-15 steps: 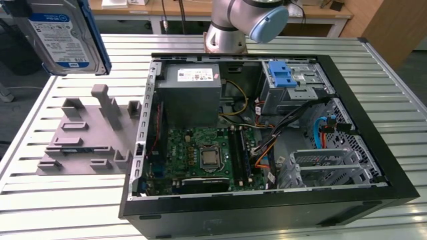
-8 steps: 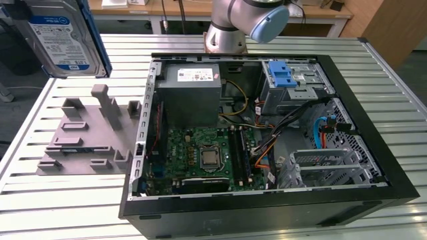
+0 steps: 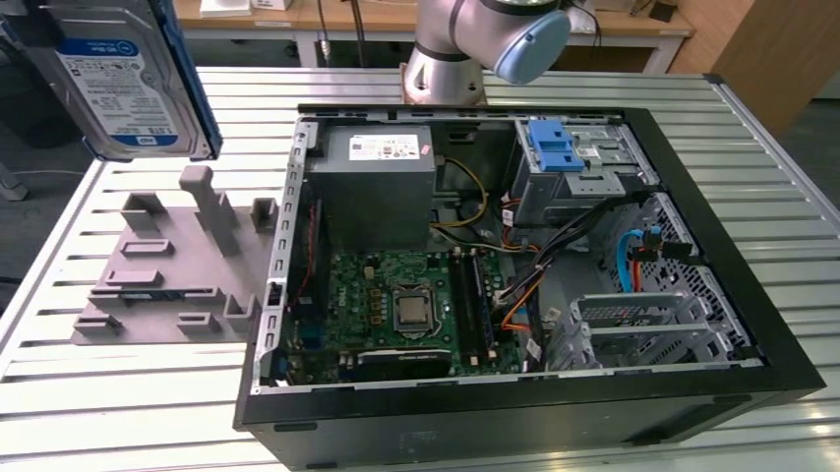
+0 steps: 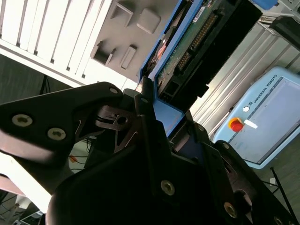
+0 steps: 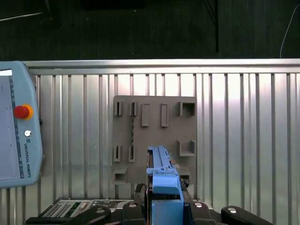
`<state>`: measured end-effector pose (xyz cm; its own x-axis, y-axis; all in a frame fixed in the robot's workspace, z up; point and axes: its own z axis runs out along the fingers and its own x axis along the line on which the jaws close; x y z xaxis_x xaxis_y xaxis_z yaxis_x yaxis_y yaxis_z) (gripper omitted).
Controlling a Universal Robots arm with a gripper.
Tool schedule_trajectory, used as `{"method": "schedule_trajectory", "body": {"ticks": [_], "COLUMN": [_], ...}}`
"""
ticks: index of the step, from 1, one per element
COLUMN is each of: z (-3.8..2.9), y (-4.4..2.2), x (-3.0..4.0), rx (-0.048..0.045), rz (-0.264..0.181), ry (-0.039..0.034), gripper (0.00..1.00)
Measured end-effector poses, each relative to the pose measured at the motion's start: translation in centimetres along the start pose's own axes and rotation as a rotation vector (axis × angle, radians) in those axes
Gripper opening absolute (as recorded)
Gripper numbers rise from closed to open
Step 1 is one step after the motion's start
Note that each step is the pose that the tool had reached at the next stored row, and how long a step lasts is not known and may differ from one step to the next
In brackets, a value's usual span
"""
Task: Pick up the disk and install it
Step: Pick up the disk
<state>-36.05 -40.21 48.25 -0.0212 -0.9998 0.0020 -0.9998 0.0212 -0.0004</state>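
Silver-grey with blue rails, the disk (image 3: 116, 84) hangs in the air above the grey stand (image 3: 171, 265), its blue end pinched tight by the tool (image 4: 164, 115), and the open computer case (image 3: 774, 359) sits on the table (image 3: 105, 398) just beside that stand, toward the exterior view's right.

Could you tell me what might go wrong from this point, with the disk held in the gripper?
The gripper clamps the disk just at its blue end, so it might tilt or slip in transit. The disk hangs above the grey stand, whose upright posts it could hit if lowered. Loose cables cross the open case beside the drive bay and may snag it.
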Motion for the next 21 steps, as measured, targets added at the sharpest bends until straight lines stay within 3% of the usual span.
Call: {"method": "schedule_trajectory", "body": {"ticks": [10, 17, 21], "z": [0.15, 0.26, 0.29], "y": [-2.14, -2.80, -3.20], "x": [0.74, 1.99, 2.35], "rx": [0.0000, 0.0000, 0.0000], "rz": [0.000, 0.000, 0.000], "ry": [0.0012, 0.0012, 0.0012], "gripper": [0.36, 0.36, 0.36]}}
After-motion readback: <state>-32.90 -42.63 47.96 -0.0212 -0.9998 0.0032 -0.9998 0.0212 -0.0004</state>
